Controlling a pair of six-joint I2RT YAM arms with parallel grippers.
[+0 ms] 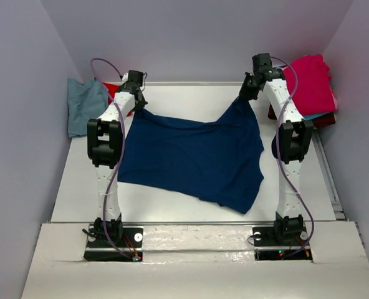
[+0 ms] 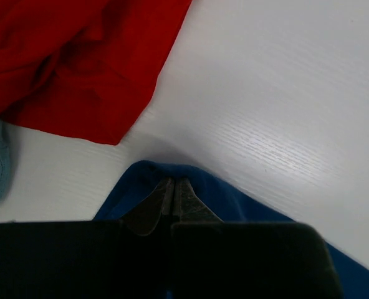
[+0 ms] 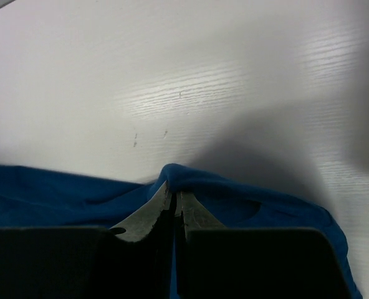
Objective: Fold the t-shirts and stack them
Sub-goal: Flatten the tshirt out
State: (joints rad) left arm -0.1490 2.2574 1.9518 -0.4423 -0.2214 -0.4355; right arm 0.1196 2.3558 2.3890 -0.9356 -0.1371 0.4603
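Navy t-shirt [image 1: 191, 159] lies on the surface [image 1: 166, 208], far corners lifted, left jaws and right jaws each clamped on one. Lower both evenly so it lays flat, clear of the red t-shirt [image 2: 78, 56].

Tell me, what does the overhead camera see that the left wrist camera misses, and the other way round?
Only overhead: the whole navy shirt with both far corners lifted, the right pincer pinching one of them, and a pink shirt at the far right. Only the left wrist: a close-up of the left pincer shut on a fold of navy cloth. Both: the navy shirt, the red shirt, the blue-grey shirt and the white table.
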